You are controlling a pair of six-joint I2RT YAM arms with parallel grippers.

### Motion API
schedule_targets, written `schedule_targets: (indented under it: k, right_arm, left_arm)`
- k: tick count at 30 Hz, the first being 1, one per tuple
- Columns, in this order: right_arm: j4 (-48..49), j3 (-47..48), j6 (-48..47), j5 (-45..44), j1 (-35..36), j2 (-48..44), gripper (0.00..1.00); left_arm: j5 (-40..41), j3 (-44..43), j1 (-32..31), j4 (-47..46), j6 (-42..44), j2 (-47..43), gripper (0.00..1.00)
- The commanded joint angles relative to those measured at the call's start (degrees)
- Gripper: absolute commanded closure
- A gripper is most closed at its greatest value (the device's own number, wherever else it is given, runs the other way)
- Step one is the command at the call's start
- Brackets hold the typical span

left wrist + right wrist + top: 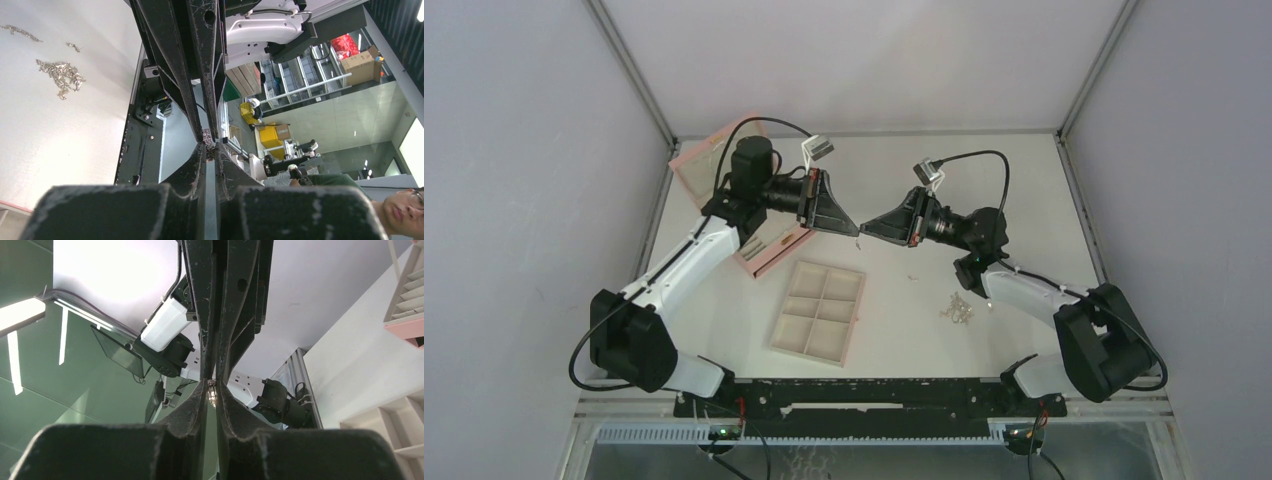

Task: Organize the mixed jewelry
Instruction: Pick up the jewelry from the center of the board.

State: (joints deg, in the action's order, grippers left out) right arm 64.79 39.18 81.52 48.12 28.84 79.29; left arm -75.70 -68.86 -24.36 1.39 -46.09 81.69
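White table (1024,200), arms tip to tip above it: left gripper (854,231) clamps small chain piece (207,138); right gripper (866,228) nearly closed, grip unclear.

Above the table's middle, the left gripper (854,231) and right gripper (868,227) meet tip to tip. The beige tray (805,356) lies nearer. The pink box (769,257) sits far left, and a silver jewelry pile (957,308) lies right of the tray.
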Motion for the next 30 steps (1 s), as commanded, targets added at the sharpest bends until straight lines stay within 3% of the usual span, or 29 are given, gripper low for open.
schedule_targets:
  k: [1,10,20,30]
  right_arm:
    - [2.67,2.31,0.69,-0.84,-0.17,0.3,0.83]
    - [3.67,2.31,1.26,-0.66,-0.14,0.61,0.89]
    - [3.92,2.31,1.28,-0.08,-0.28,0.26,0.96]
    - [2.99,2.31,0.72,1.01,-0.34,-0.45,0.99]
  left_arm:
    - [-1.4,-0.67,-0.16,-1.12,0.07,-1.52,1.0]
    - [-1.37,-0.65,-0.16,-1.12,-0.05,-1.38,0.99]
    - [-0.83,-1.84,0.05,-1.08,-0.88,-0.25,0.59]
    - [-0.16,-2.04,0.63,-1.12,-1.11,0.46,0.53]
